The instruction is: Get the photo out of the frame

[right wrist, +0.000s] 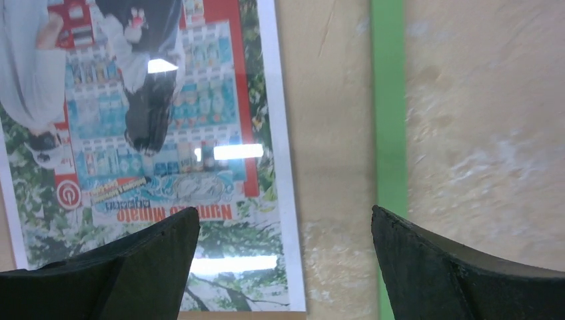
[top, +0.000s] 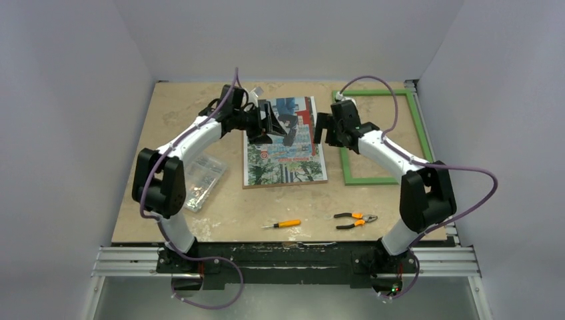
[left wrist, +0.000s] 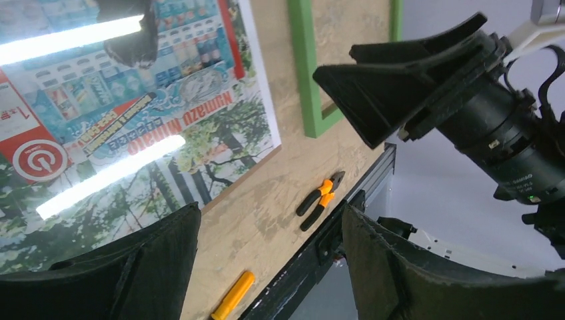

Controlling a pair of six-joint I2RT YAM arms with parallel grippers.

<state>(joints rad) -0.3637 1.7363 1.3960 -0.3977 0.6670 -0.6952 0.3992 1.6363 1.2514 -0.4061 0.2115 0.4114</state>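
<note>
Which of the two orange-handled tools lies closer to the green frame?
The pliers, lying just in front of the frame's near edge; the screwdriver lies further left.

photo (top: 286, 160) face-up, flat, green frame (top: 370, 181) just beside

The left arm (top: 193, 137) and right arm (top: 390, 150) are reaching forward and bending inward toward each other. The left gripper (top: 278, 127) is hovering with fingers spread wide, gripping nothing; the right gripper (top: 324, 129) is likewise gaping, pointing downward, near it
</note>
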